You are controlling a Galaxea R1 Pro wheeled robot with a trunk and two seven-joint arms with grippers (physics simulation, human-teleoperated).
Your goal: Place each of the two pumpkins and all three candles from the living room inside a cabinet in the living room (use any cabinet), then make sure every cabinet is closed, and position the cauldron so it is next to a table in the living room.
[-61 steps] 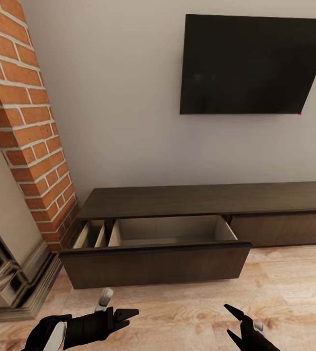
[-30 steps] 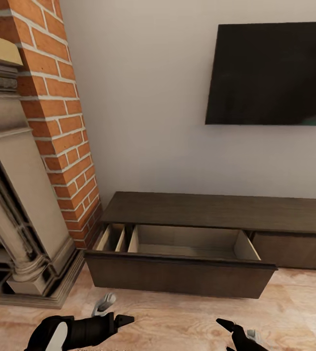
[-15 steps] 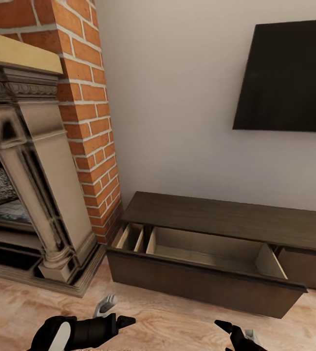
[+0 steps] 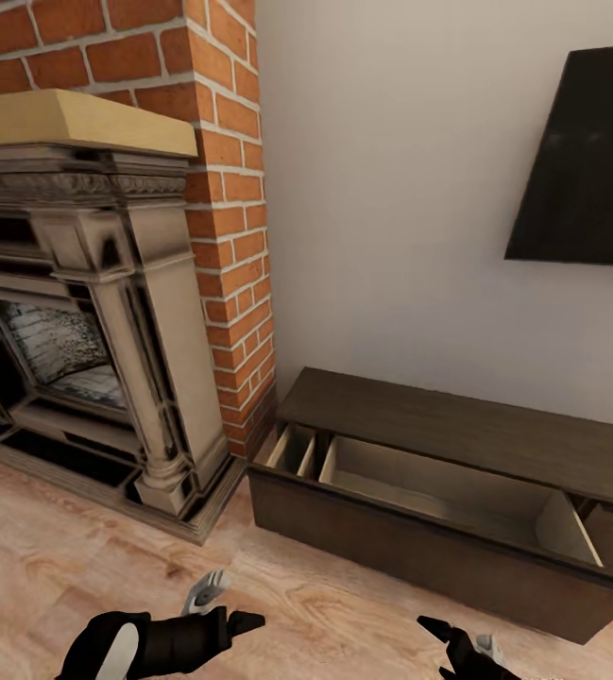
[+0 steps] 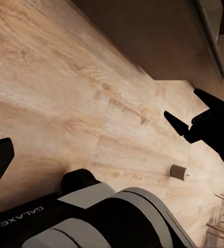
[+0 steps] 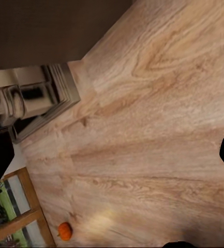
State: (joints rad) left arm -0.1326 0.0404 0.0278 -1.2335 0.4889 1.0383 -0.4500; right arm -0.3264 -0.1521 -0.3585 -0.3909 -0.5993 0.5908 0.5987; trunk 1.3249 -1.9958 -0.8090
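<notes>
Both grippers empty, low over wood-plank floor (image 4: 51,567). Left gripper (image 4: 235,623) has its jaws apart; right gripper (image 4: 438,631) also spread, seen clearly from the left wrist view (image 5: 187,111). Cabinet (image 4: 457,425) lies ahead-right, dark-brown flat top, long axis along the wall, drawer (image 4: 438,491) pulled out, pale bare interior with dividers. 1 candle (image 5: 178,171), stubby grey-brown cylinder, lies on the floor beyond the right gripper, so right arm looks nearer. 1 pumpkin (image 6: 64,231), small, round, orange, sits on floor near a window frame, well apart from the jaws. Brick fireplace (image 4: 108,283) at left.
</notes>
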